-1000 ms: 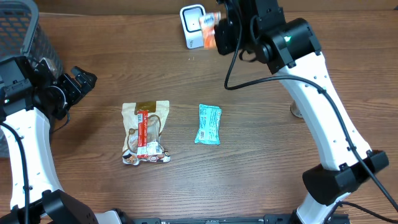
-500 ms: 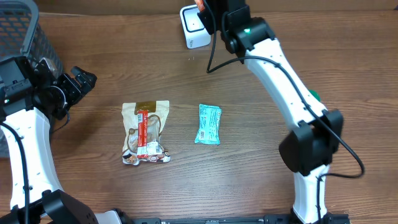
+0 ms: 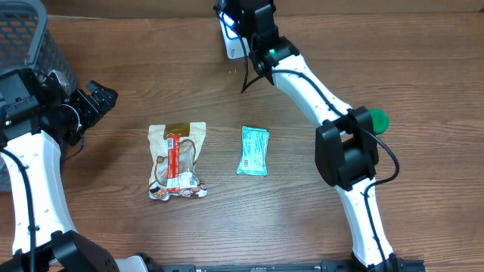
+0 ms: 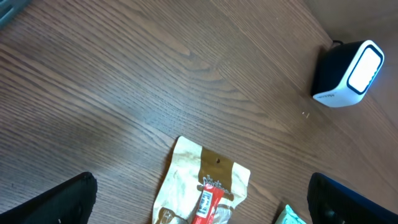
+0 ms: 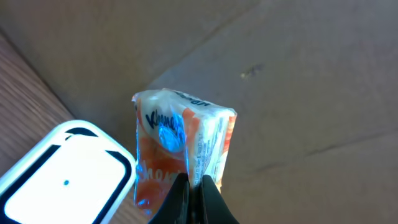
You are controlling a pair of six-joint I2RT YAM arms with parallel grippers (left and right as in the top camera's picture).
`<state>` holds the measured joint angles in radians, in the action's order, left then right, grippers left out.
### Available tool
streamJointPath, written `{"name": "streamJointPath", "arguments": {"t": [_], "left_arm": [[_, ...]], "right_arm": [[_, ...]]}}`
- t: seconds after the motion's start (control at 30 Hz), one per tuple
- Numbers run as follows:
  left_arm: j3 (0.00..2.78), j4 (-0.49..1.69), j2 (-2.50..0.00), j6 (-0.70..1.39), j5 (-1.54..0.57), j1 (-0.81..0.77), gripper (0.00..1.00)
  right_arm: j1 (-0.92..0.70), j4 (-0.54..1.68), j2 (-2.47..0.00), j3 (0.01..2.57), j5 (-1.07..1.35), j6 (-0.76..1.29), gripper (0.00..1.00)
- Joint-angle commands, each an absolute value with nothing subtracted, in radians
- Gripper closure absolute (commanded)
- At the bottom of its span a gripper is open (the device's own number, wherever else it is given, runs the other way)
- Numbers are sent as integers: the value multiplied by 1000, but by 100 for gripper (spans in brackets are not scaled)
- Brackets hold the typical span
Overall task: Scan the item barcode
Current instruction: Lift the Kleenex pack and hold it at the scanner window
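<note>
An orange-and-white packet [image 5: 180,146] is pinched by its lower edge between the shut fingers of my right gripper [image 5: 191,186]. It hangs just right of the white scanner's lit face [image 5: 62,177], and a blue glow falls on its wrapper. From overhead, the right gripper [image 3: 238,19] sits over the scanner [image 3: 231,45] at the table's far edge, hiding the packet. My left gripper [image 3: 98,98] stands open at the left, nothing between its fingers [image 4: 62,199]; below it lies a tan snack bag [image 4: 205,186].
A tan bag with a red bar [image 3: 178,160] and a teal packet [image 3: 253,150] lie mid-table. A dark mesh basket [image 3: 23,38] stands at the back left. A green round object [image 3: 376,119] sits beside the right arm. The scanner [image 4: 348,74] also shows in the left wrist view.
The right arm has swung left and stretched out, carrying the orange packet from right of the scanner to right over it. The left arm has stayed still.
</note>
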<state>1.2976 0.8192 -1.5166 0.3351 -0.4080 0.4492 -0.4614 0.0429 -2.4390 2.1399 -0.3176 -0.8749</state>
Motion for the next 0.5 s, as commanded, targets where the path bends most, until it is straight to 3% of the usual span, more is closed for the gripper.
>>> {"name": "streamJointPath", "arguments": {"t": [0.0,0.47], "left_arm": [[1304,818,-1500,340,-408,450,1],[1304,818,-1500,340,-408,450,0]], "right_arm": [[-467,20,-2488,2153,-332,-993,96],[-467,-37,-2559,2153,-395,-1079,96]]}}
